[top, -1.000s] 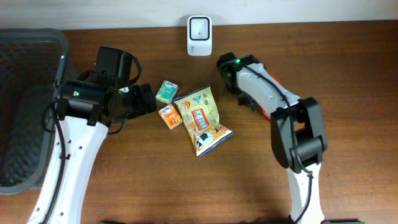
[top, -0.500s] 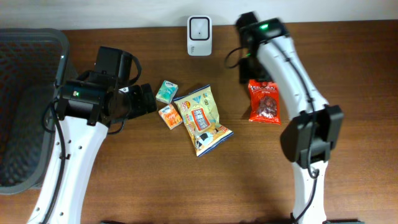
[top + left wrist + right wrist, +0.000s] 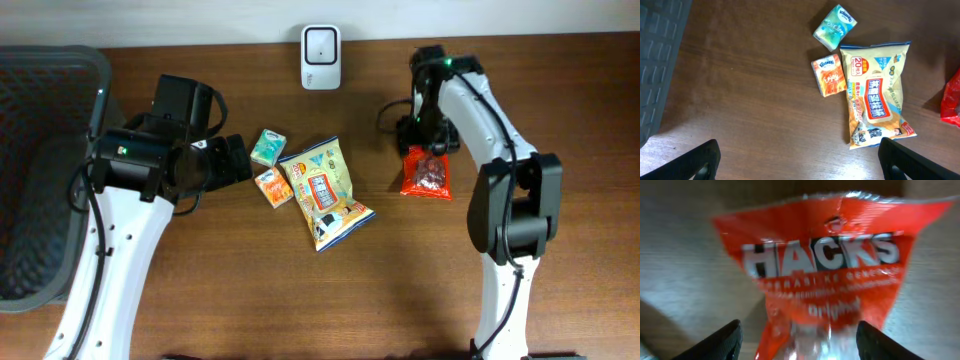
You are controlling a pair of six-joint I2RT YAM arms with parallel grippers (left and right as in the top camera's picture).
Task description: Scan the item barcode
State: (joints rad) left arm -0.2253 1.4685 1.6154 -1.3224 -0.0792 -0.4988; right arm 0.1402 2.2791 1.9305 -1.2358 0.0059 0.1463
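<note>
Red HACKS bag lies flat on the table, at 4 o'clock from the white scanner. Right gripper sits directly above it, jaws spread to either side of the bag; contact is uncertain, as the wrist view is blurred. Left gripper, at 9 o'clock, is spread wide and empty.

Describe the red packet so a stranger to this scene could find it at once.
From the white scanner at the back edge of the table, look right and a little forward, beneath the right gripper. The red packet lies flat there: the only red item, reading HACKS in white, while the yellow snack bag, teal pack and orange pack sit together further left.
</note>
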